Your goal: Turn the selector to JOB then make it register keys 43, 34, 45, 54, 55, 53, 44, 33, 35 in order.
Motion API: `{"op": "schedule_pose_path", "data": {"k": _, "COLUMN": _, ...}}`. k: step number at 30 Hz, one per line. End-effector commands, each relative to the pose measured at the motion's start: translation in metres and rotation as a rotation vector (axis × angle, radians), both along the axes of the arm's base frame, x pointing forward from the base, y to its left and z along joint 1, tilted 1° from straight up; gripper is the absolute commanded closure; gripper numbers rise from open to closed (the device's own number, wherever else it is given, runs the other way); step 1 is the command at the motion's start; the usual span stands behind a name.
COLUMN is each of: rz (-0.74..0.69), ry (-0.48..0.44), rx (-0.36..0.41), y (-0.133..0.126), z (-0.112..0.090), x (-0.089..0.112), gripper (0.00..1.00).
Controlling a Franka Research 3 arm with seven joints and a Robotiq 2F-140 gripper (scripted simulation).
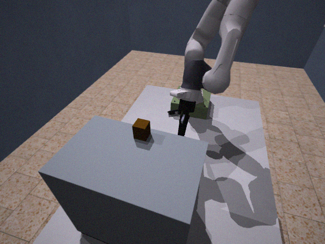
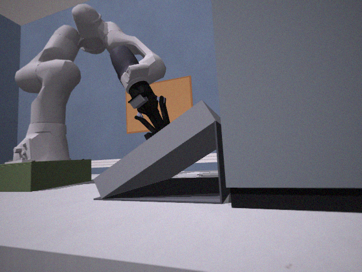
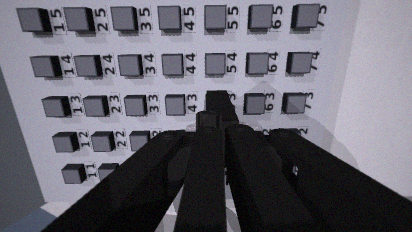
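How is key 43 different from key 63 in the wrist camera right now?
Key 43 sits left of the shut fingers; key 63 sits right of them. Key 43's printed label shows whole, while key 63's lies in shadow. Both are unlit grey square keys in the same row.

One sloped keypad [image 2: 164, 152], one grey box [image 1: 126, 168], one brown cube [image 1: 141, 129]. Seven keys [image 3: 171, 18] per top row.

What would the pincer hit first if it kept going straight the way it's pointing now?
Most likely key 53: the shut pincer covers that spot in the wrist view, between key 43 and key 63. From the side its tip is right at the sloped panel; whether it already touches is unclear.
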State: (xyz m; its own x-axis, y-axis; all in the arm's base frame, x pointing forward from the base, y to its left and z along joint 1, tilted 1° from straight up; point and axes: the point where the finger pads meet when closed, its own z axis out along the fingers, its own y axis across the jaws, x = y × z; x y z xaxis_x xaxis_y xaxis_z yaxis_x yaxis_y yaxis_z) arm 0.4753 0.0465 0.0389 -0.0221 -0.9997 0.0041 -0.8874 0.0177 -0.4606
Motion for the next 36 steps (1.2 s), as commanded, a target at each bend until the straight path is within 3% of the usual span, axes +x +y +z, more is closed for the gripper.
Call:
{"op": "schedule_pose_path", "data": {"k": 1, "rz": 0.005, "ry": -0.001, "rx": 0.003, "y": 0.0015, "z": -0.0003, "x": 0.0006, "gripper": 0.90}}
{"op": "schedule_pose_path", "data": {"k": 36, "rz": 0.005, "ry": -0.001, "rx": 0.003, "y": 0.0015, "z": -0.0073, "x": 0.0043, "gripper": 0.90}}
